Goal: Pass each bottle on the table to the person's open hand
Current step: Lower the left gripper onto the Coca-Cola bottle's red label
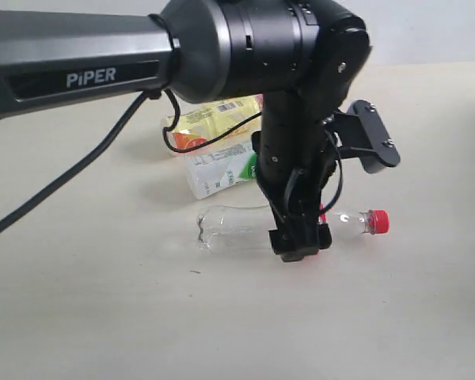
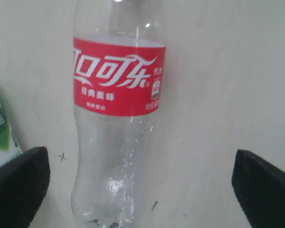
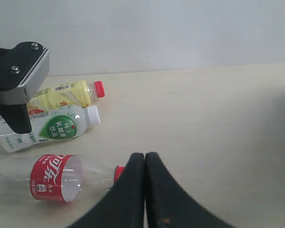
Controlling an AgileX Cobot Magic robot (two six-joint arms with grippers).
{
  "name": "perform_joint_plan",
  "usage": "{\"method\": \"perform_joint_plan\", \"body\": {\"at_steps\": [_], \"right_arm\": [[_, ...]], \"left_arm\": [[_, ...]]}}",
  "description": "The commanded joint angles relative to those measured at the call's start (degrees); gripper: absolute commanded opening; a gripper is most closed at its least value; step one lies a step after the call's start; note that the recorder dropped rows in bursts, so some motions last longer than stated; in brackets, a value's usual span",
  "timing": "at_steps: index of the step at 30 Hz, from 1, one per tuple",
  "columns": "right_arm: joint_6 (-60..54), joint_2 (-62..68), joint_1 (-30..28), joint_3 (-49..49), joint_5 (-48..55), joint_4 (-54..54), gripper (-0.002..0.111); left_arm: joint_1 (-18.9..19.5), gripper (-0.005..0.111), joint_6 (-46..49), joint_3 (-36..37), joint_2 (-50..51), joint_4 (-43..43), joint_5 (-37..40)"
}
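A clear bottle with a red label [image 2: 118, 78] and red cap [image 1: 378, 222] lies on its side on the pale table [image 1: 103, 317]. My left gripper [image 1: 302, 244] hangs right over its middle, open wide, with the bottle's body between the fingers [image 2: 19, 185] and nearer one of them. Behind it lie a yellow bottle with a red cap [image 3: 69, 93] and a white bottle with a green label [image 3: 52, 126]. An orange patch [image 1: 190, 142] between them is part of the yellow bottle's label. My right gripper [image 3: 145, 159] is shut and empty, off to the cap side. No person's hand is in view.
The left arm's big black body [image 1: 245, 47] and its cable [image 1: 79, 166] fill the upper exterior view and hide part of the bottles. Its wrist camera mount [image 3: 19, 71] shows in the right wrist view. A pale wall [image 3: 180, 33] rises behind the table's far edge.
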Motion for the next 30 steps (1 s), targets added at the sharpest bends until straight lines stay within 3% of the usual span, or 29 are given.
{"method": "perform_joint_plan", "body": {"at_steps": [1,16,30], "right_arm": [[-0.2,-0.3,0.2,0.3,-0.4,-0.2,0.0],[-0.2,-0.3,0.2,0.3,-0.4,-0.2,0.0],[-0.3,-0.3,0.2,0.3,-0.4,-0.2,0.0]], "left_arm": [[2.7,0.105,1.1,1.6,-0.2,-3.3,0.0],[3.2,0.105,2.8,6.0,0.0,-1.9,-4.1],[3.2,0.105,2.6,6.9,0.0,-1.5,-13.0]]}}
